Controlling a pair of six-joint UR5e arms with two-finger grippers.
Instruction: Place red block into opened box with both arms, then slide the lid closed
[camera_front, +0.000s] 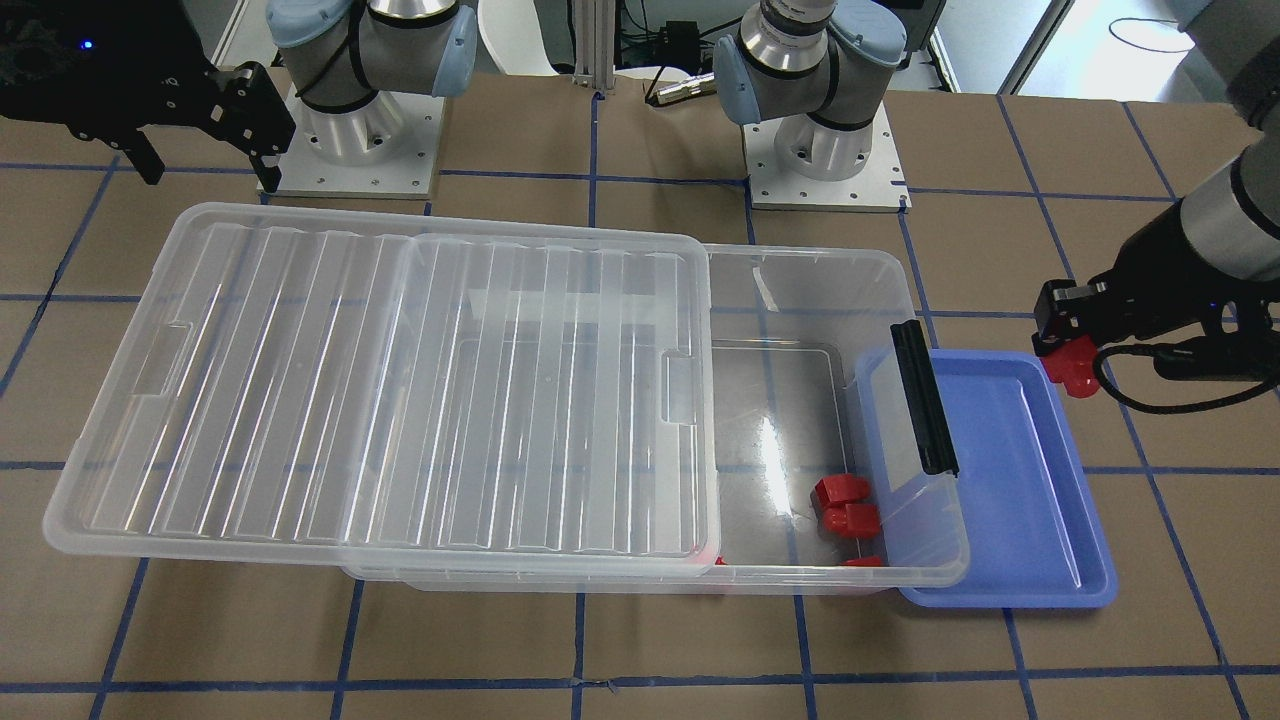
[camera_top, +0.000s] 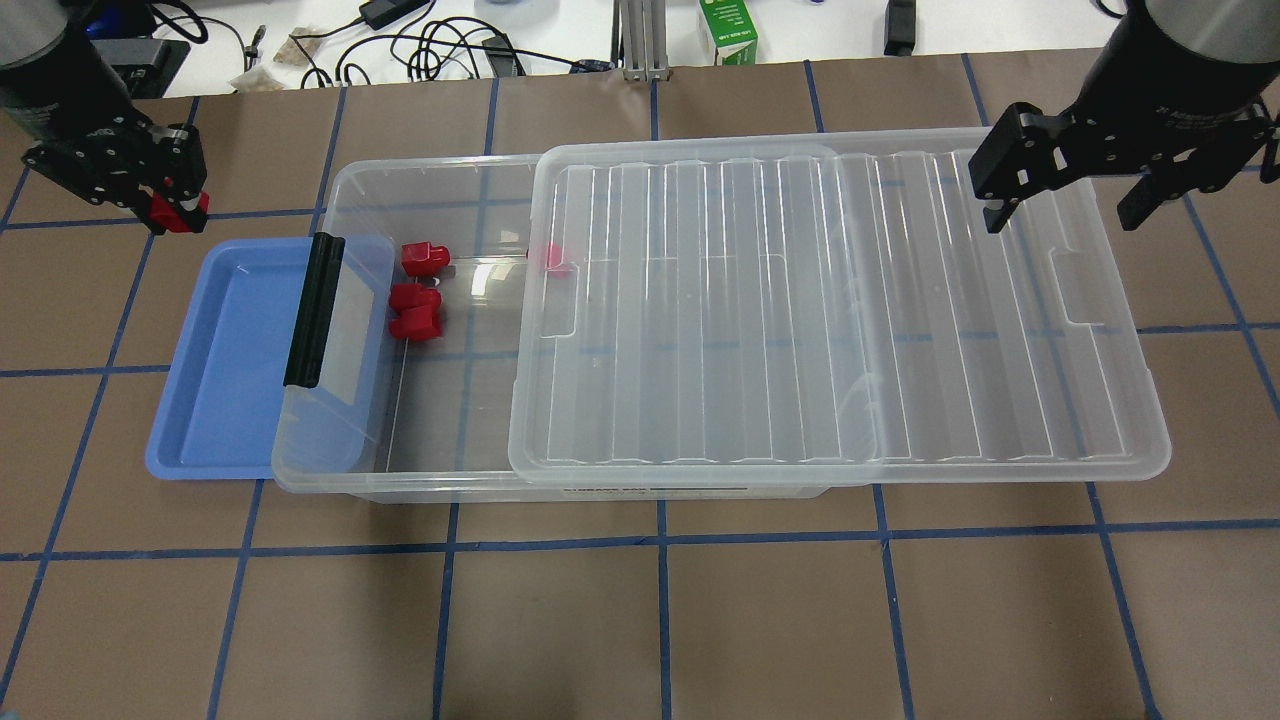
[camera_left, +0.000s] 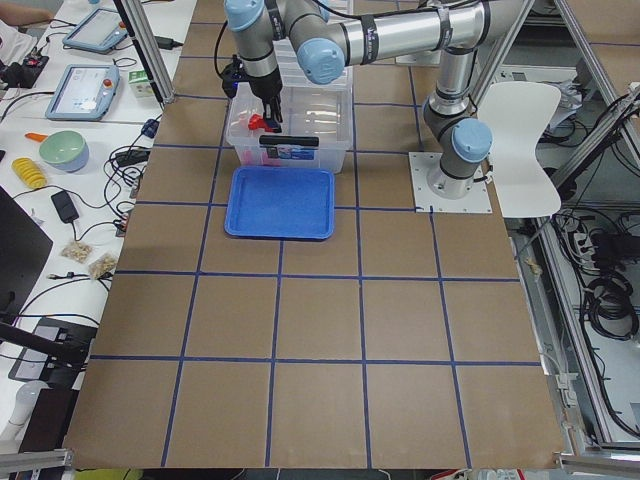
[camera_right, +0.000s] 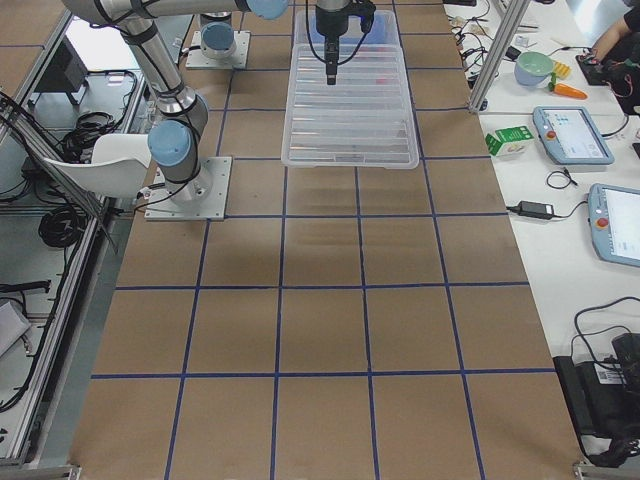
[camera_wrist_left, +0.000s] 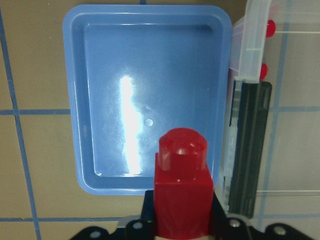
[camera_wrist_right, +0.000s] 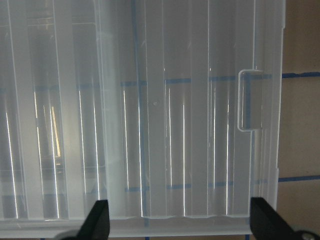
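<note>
Fingers of the left gripper (camera_front: 1066, 352) pinch the red block (camera_front: 1070, 372) in the view from across the tabletop (camera_front: 640, 640). The block hangs in the air by a corner of the blue tray (camera_front: 1010, 470), not over the box (camera_front: 800, 258). Other red blocks (camera_front: 845, 505) lie inside the box near its black latch (camera_front: 925, 395). The lid (camera_front: 380, 380) covers most of the box and sticks out past the other end.

From overhead, the right gripper (camera_top: 1065, 215) floats above the lid's outer end. Its fingers are spread wide and hold nothing.

The left wrist view shows the tray under and ahead of the block. If the fingers let go here, the block would likely drop into the tray or onto the tabletop. Carried too low, it could bump the box's wall.

The right wrist view shows the lid's ribs and its handle dent between the two open fingers. A push from one side could twist the lid and jam it. A hard push could shove the whole box against the tray.
</note>
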